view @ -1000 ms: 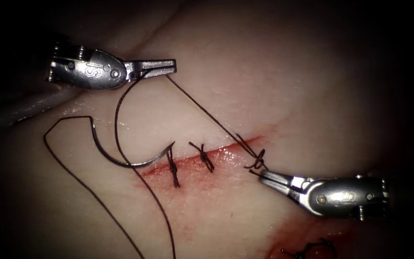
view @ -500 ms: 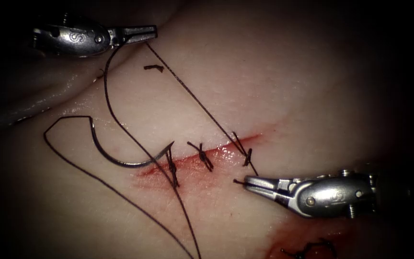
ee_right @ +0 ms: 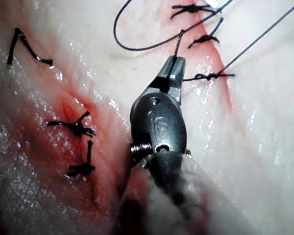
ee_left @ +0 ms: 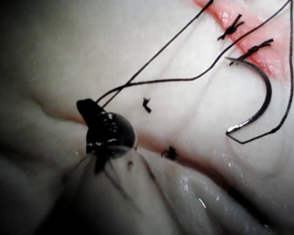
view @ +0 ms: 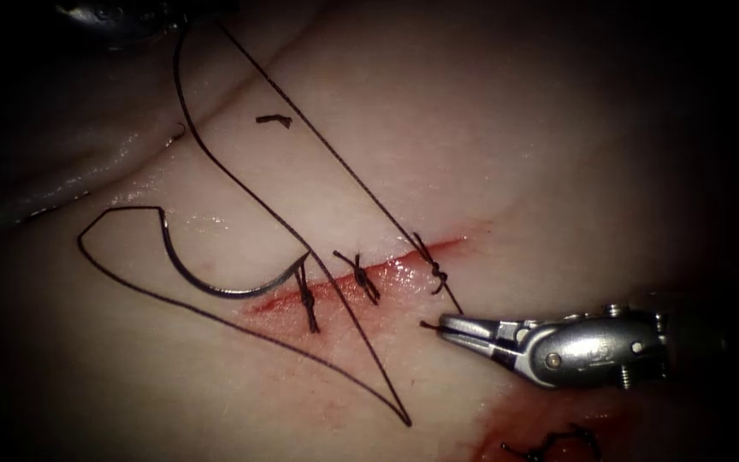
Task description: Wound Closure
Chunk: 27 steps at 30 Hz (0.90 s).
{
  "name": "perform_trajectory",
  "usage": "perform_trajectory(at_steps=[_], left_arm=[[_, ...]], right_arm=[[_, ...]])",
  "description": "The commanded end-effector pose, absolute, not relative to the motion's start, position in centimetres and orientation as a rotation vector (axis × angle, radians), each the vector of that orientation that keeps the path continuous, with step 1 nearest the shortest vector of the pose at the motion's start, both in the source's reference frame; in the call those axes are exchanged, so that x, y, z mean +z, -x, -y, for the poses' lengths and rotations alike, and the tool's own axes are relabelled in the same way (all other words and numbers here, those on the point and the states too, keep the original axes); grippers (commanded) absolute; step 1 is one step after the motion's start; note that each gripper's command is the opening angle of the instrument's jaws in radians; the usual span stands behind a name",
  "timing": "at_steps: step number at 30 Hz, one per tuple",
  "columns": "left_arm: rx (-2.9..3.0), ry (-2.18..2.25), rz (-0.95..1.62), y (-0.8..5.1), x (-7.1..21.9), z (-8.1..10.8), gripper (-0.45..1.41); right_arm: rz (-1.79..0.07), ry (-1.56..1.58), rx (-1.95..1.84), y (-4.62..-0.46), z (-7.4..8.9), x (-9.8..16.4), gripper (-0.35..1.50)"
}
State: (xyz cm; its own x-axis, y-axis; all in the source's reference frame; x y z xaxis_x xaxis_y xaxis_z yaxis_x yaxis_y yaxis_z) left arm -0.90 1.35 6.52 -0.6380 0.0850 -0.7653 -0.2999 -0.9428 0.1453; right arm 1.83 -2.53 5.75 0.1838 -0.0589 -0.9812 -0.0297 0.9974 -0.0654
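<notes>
Thread (view: 301,235) taut between both pincers

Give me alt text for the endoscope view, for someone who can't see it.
The right tool, jaws shut, grips the short thread end just below the third knot on the tissue's cut, while the long thread runs taut up to the left tool. The needle lies free on the tissue left of the cut, held by neither tool.

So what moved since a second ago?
The left gripper pulled the thread up and away, tightening the knot. The right gripper slid slightly left, holding the short end. The needle lay loose on the tissue, unmoved.
</notes>
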Motion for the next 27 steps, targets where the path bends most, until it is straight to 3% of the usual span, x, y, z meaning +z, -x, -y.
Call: perform_trajectory(at_steps=[1, 10, 27], left_arm=[[2.625, 1.21, -0.397, 0.91, 6.57, -1.36, -0.45], [2.564, 1.156, -0.503, 0.58, 6.55, -1.6, -0.45], [2.579, 1.145, -0.563, 0.48, 6.79, -1.81, -0.45]], right_arm=[[-1.39, 0.073, -0.022, -1.91, 2.61, 5.79, -0.35], [-1.378, 0.081, -0.044, -1.9, 2.71, 5.93, -0.35], [-1.337, 0.056, -0.058, -1.78, 2.9, 6.23, -0.35]])
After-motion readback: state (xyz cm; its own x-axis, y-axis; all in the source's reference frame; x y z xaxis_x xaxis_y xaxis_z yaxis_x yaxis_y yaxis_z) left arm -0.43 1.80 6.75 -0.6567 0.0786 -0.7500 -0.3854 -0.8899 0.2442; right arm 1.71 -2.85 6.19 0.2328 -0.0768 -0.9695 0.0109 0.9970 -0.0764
